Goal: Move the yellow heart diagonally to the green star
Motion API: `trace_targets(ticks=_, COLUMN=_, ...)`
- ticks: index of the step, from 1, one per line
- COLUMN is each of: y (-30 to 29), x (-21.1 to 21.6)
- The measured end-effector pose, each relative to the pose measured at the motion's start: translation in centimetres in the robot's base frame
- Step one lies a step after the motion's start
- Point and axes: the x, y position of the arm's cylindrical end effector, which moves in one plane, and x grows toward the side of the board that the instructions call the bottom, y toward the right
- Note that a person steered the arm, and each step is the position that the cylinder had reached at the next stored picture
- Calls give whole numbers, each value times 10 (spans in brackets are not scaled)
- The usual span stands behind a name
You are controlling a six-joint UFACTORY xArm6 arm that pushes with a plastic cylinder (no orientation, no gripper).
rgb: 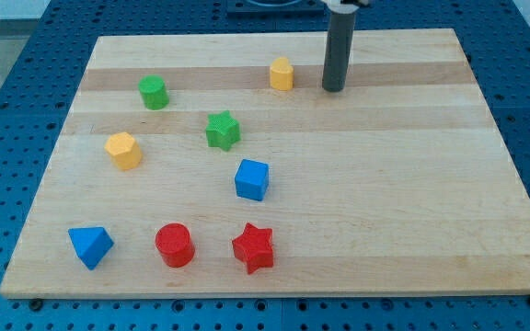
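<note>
The yellow heart (282,74) lies near the view's top, a little right of centre. The green star (222,130) lies below and to the left of it, with a gap between them. My tip (333,89) rests on the board just right of the yellow heart, a short gap away and not touching it. The rod rises straight up out of the view's top.
A green round block (154,92) and a yellow pentagon-like block (123,150) lie at the left. A blue cube (252,179) sits below the green star. A blue triangle (90,245), a red cylinder (174,245) and a red star (253,247) line the bottom of the wooden board (412,202).
</note>
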Motion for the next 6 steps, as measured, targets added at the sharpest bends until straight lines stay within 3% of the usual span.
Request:
trace_targets(ticks=2, y=-30, x=-44)
trace_targets(ticks=6, y=-142, x=31)
